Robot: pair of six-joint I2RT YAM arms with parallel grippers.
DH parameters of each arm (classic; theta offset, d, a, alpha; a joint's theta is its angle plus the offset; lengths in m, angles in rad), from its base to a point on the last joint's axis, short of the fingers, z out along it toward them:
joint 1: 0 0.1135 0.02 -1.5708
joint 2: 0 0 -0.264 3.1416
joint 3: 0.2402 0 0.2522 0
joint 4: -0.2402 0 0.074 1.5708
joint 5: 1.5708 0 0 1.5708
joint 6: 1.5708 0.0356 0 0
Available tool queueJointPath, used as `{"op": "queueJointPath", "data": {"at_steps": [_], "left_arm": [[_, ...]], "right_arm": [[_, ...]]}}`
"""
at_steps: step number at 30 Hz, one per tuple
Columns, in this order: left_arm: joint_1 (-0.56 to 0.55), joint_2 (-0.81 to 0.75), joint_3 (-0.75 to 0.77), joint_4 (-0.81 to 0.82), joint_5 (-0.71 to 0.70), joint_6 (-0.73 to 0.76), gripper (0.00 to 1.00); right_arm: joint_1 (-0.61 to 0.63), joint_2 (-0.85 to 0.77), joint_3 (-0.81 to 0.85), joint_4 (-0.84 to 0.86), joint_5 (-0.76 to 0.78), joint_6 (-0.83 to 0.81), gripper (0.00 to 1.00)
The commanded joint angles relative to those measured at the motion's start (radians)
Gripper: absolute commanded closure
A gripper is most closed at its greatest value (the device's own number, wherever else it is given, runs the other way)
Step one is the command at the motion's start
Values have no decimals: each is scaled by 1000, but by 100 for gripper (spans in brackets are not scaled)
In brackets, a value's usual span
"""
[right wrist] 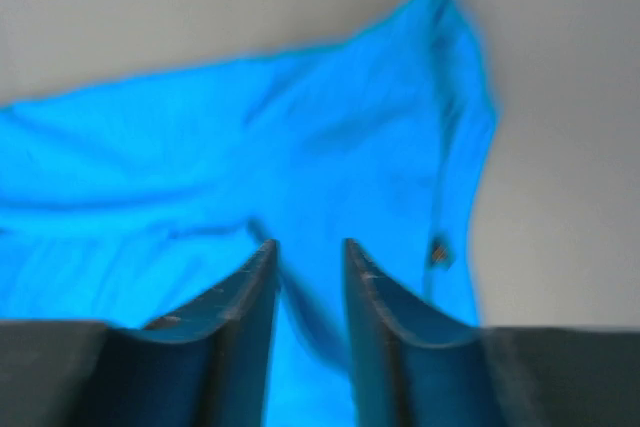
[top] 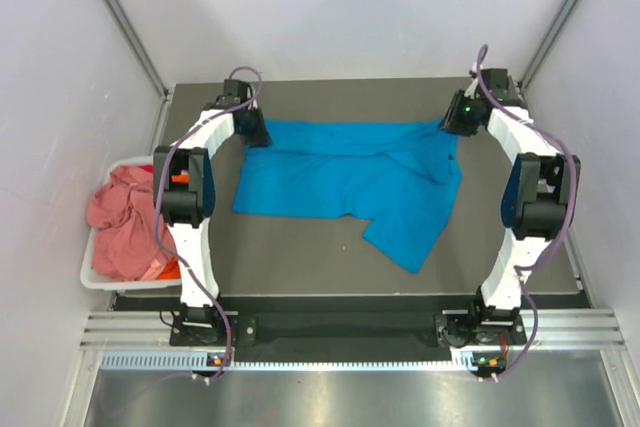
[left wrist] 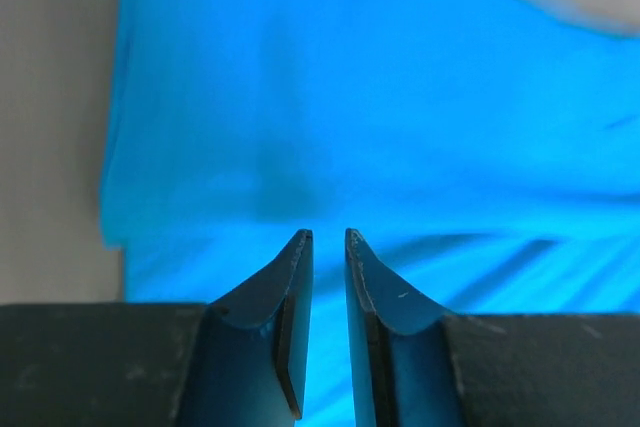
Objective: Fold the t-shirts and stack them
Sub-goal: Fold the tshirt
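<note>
Poised with the left gripper over the far-left corner of the turquoise t-shirt, fingers nearly together with a thin slit between; cannot tell whether pinching cloth. Mirrored by the right gripper at the far-right corner, fingers slightly wider, grasp equally unclear. Spread on the table with long axis running left to right between both grippers, so likely a two-arm fold of the far edge toward the near one, neither arm nearer.

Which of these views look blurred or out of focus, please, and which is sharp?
Top external view: sharp and evenly lit, the turquoise t-shirt crisp. Left wrist view: the cloth is soft, its far edge the haziest. Right wrist view: blurriest of the three, the shirt's outline smeared.
</note>
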Motion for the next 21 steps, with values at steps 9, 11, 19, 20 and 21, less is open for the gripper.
{"op": "queueJointPath", "data": {"at_steps": [9, 11, 19, 20, 21], "left_arm": [[-19, -275, -309, -8, -25, -17, 76], [-24, -317, -365, 10, -10, -20, 75], [-24, -338, -495, 42, 35, -54, 75], [-25, -340, -506, 42, 21, -56, 75], [-31, -342, -513, 45, 11, -54, 75]], "right_arm": [[131, -418, -520, -180, 306, 359, 66], [133, -473, -574, -175, 337, 376, 64], [134, -523, -720, -131, 351, 367, 64], [134, -524, -736, -116, 361, 361, 64], [134, -520, -744, -105, 378, 361, 64]]}}
